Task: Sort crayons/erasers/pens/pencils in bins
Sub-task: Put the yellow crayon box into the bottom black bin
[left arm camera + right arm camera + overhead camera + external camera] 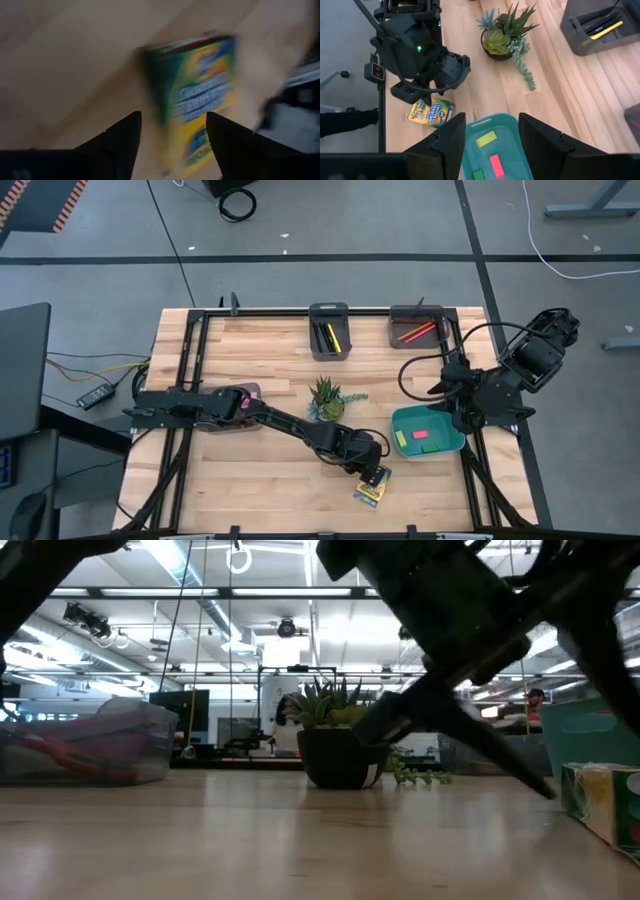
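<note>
Plant (325, 398) between grey bins (329, 331) and left claw (373, 475).

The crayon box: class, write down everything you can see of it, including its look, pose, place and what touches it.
The crayon box is small, flat, printed cardboard, yellow and green with blue lettering. It lies flat on the wooden table near the front edge, apart from the teal bin. The left gripper hangs just over it with its fingers open on either side; no grip shows.

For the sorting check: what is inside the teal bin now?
Teal bin holds a yellow eraser, a red-pink eraser and a green eraser; the right claw hangs high over its right end.
</note>
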### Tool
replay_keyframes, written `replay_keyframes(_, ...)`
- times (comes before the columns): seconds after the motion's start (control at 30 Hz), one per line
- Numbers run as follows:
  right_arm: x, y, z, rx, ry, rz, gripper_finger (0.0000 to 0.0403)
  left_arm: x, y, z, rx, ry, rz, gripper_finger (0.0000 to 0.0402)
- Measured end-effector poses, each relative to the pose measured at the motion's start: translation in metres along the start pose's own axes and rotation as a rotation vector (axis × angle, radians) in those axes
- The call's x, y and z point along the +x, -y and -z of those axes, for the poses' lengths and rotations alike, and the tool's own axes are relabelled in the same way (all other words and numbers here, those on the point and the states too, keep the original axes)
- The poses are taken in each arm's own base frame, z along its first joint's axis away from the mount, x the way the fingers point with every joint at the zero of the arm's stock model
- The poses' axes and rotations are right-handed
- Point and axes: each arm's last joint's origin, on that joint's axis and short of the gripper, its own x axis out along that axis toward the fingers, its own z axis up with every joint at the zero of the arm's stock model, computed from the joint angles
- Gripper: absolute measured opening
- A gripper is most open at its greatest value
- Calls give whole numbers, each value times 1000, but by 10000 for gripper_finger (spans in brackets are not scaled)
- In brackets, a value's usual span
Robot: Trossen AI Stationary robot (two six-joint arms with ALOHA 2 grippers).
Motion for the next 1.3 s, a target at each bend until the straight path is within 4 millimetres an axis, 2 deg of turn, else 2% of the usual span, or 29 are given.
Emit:
replay_keyframes(0.2, 0, 0, 0, 8, -15, -13, 188, 14, 1, 3, -4, 21, 47, 217)
replay_keyframes(0.33, 0, 0, 0, 20, -15, -13, 188, 21, 2, 10, 2, 15, 58, 187)
replay_keyframes(0.43, 0, 0, 0, 28, -15, -13, 188, 22, 0, 15, 9, 6, 25, 142)
replay_keyframes(0.6, 0, 0, 0, 29, -14, -13, 188, 19, -1, 12, 73, -16, 24, 31)
replay_keyframes(0.8, 0, 0, 0, 47, -15, -13, 188, 10, -5, 0, 127, -121, 41, 27)
replay_keyframes(0.93, 0, 0, 0, 68, -15, -13, 188, -21, -3, -1, 188, -178, -18, 27)
replay_keyframes(1.3, 0, 2, -3, 69, 94, 81, 188, -156, -3, 20, 538, -354, -236, 27)
